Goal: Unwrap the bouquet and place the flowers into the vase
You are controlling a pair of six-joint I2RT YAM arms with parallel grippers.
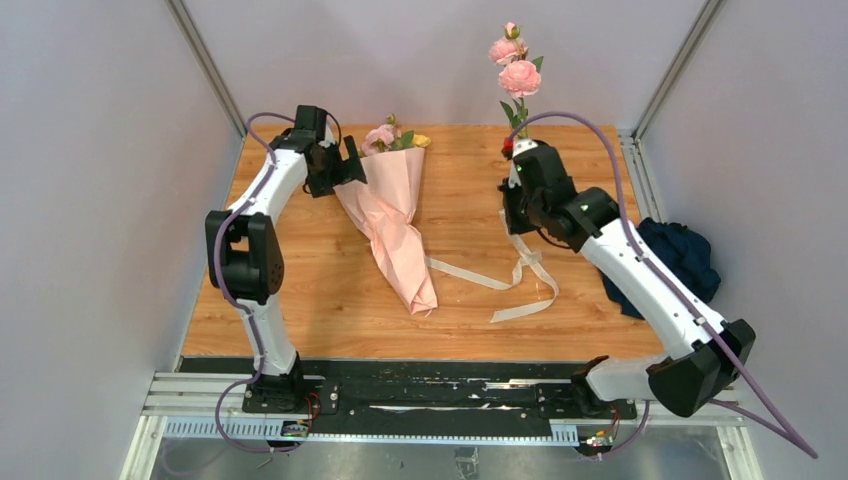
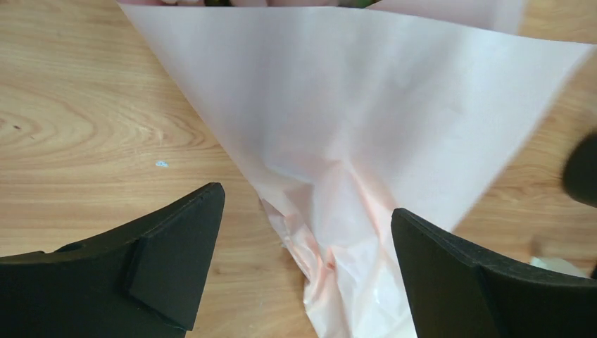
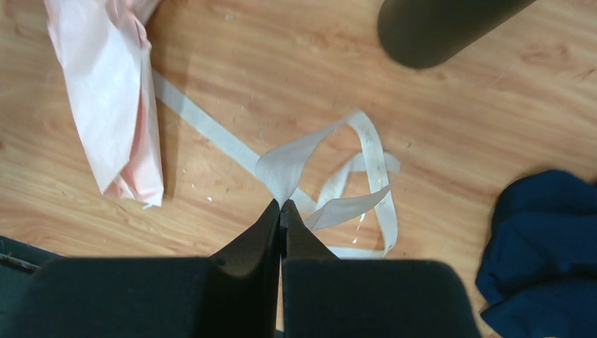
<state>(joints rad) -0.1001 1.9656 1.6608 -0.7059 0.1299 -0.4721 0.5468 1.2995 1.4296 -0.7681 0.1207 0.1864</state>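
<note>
Bouquet (image 1: 392, 215) is lying flat on the wooden table (image 1: 300, 290) in the top view. Its wide end is pointing away from the arm bases and its crumpled narrow end toward them. Flowers (image 1: 392, 136) are poking out of the far end of the pink paper. Left gripper (image 1: 350, 166) is sitting at the bouquet's left edge near the blooms, jaws spread. Right gripper (image 1: 517, 222) is hanging over the table to the right of the bouquet. Cream ribbon (image 1: 500, 282) is trailing loose from beside the paper's narrow end across to it. Rose stem (image 1: 518, 70) is rising behind that gripper. Blue cloth (image 1: 685, 255) is lying at the table's right edge.

Left wrist view: jaws are standing wide apart, straddling the paper cone and gripping nothing. Cannot tell whether they are touching the paper.

Right wrist view: jaws are pressing together, pinching a fold of the ribbon and holding it up off the wood. Vase (image 3: 436, 28), a dark cylinder, is showing at the top edge, beyond the ribbon loops. The paper's narrow end is lying at left, the blue cloth at right.
</note>
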